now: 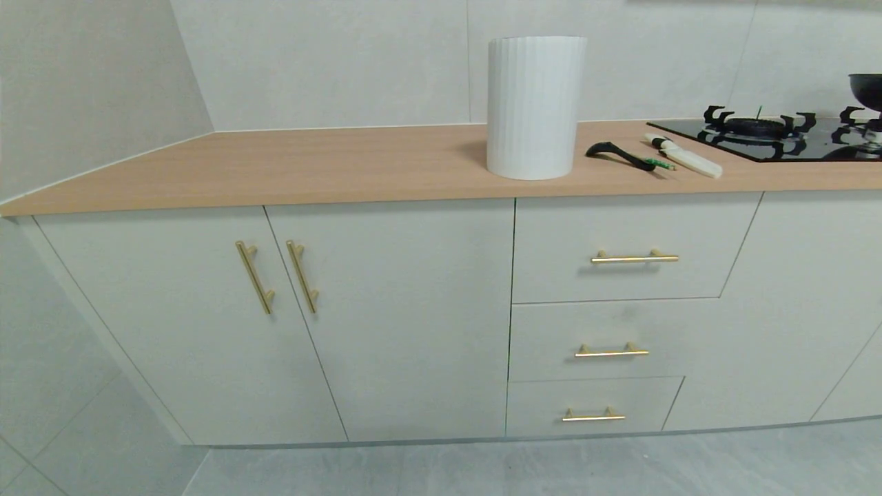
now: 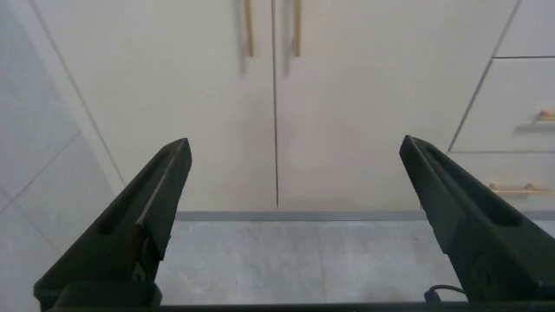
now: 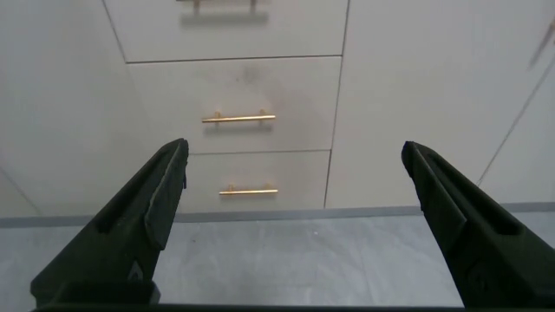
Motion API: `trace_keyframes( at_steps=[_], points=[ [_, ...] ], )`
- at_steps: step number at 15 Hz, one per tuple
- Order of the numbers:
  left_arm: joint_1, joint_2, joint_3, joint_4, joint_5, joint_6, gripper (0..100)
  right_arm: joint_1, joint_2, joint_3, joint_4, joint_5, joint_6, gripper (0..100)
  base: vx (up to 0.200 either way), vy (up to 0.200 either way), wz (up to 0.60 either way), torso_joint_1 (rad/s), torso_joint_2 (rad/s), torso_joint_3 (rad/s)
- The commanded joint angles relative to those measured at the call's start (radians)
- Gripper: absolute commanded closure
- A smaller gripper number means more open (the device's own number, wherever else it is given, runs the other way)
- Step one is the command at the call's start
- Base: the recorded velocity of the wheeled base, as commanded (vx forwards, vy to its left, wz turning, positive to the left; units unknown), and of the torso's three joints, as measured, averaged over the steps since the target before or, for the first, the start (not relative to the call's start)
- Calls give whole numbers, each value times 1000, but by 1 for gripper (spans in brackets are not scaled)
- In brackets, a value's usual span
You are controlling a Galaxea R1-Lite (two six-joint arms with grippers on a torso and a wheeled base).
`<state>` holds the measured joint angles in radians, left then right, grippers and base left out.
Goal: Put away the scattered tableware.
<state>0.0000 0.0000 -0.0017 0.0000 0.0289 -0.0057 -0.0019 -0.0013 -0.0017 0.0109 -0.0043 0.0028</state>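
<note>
we're looking at a light wooden countertop (image 1: 310, 165) over pale grey cabinets. standing upright on it is a tall white ribbed cylindrical container (image 1: 536, 107), close to the front edge. just to its right lies the scattered tableware: a black plastic spoon with a curved handle (image 1: 620, 155), flat on the wood, and right beside it a long cream-white utensil with a dark band (image 1: 685, 160), angled toward the black glass gas hob (image 1: 778, 134). whether the two utensils touch, can't tell; something small and green sits where they meet. a black pot (image 1: 867, 89) peeks in over the hob at the far right.

down low, the left gripper (image 2: 295, 143) has its dark fingers spread wide with nothing between them, facing the double cabinet doors with vertical brass handles (image 2: 249, 26), just above the grey tiled floor (image 2: 295, 260). the right gripper (image 3: 294, 146) is spread wide too, nothing held, facing the stack of drawers with horizontal brass handles (image 3: 238, 118). both are well below the countertop, far from the utensils.
</note>
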Motion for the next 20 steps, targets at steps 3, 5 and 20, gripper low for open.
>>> trace_keyframes(
  at_steps=[3, 5, 20],
  points=[
    [0, 0, 0, 0, 0, 1, 0, 0, 1, 0, 0, 0, 0, 0, 0, 0, 0, 0, 0, 0],
    [0, 2, 0, 0, 0, 6, 0, 0, 1, 0, 0, 0, 0, 0, 200, 0, 0, -7, 2, 5],
    [0, 0, 0, 0, 0, 1, 0, 0, 1, 0, 0, 3, -23, 0, 53, 0, 0, 1, 0, 1]
  ],
)
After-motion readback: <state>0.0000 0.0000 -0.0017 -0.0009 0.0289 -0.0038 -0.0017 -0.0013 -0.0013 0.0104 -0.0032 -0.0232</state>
